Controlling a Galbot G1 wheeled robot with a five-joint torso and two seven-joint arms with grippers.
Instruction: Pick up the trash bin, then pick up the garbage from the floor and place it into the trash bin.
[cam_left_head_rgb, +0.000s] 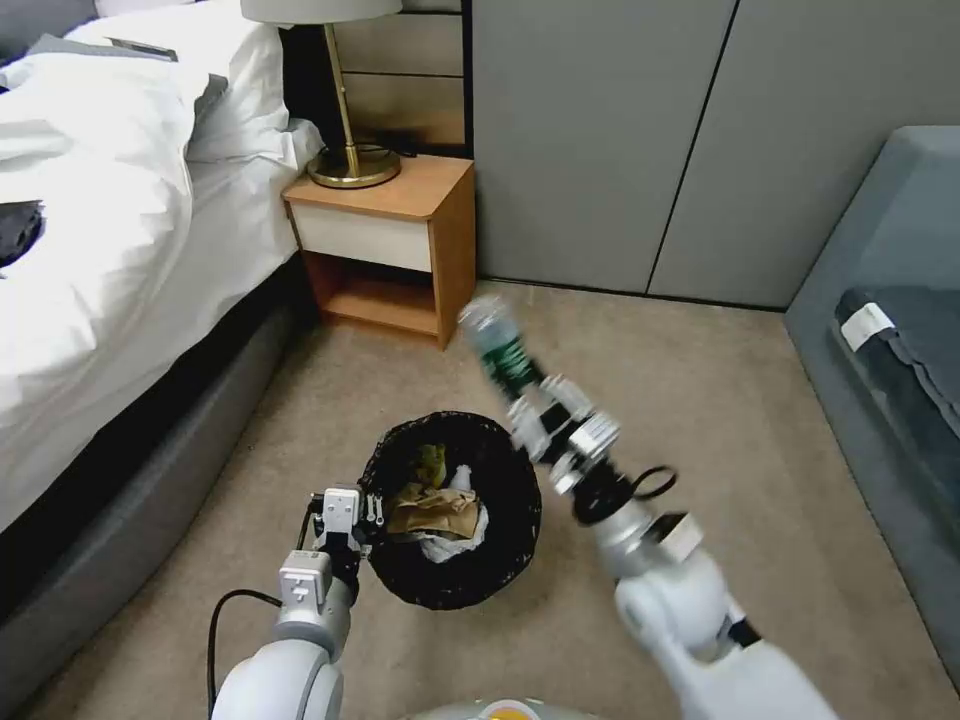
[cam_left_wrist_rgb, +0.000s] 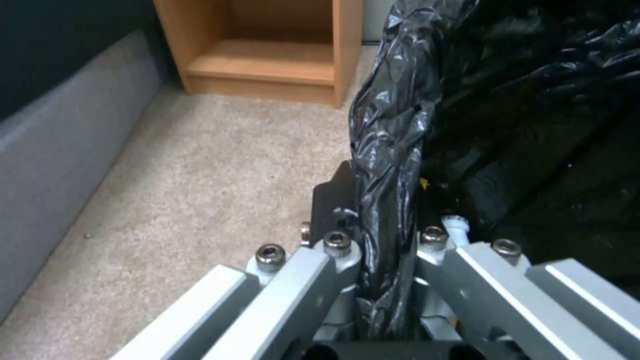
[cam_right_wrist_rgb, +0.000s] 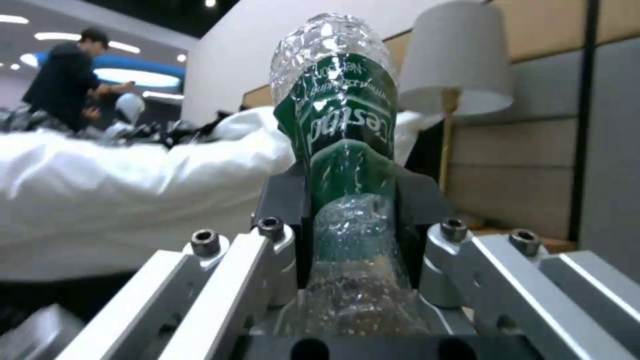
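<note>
Clamping the trash bin (cam_left_head_rgb: 452, 510) rim, left tool (cam_left_wrist_rgb: 383, 235); right tool (cam_right_wrist_rgb: 350, 235) grips bottle (cam_left_head_rgb: 497, 347) above open carpet (cam_left_head_rgb: 700, 400).

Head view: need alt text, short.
The right gripper holds a clear green-label bottle up beside the black-lined trash bin, whose rim the left gripper clamps. The bin holds a brown paper bag and tissue.

Beige carpet floor (cam_left_head_rgb: 700, 400) underfoot; bed (cam_left_head_rgb: 90, 260) with rumpled white bedding on a dark grey base along the left; wooden nightstand (cam_left_head_rgb: 385, 245) with white drawer and open shelf beside it, carrying a brass lamp (cam_left_head_rgb: 350, 150); grey wall panels (cam_left_head_rgb: 650, 140) behind; grey upholstered furniture (cam_left_head_rgb: 890, 300) at right
</note>
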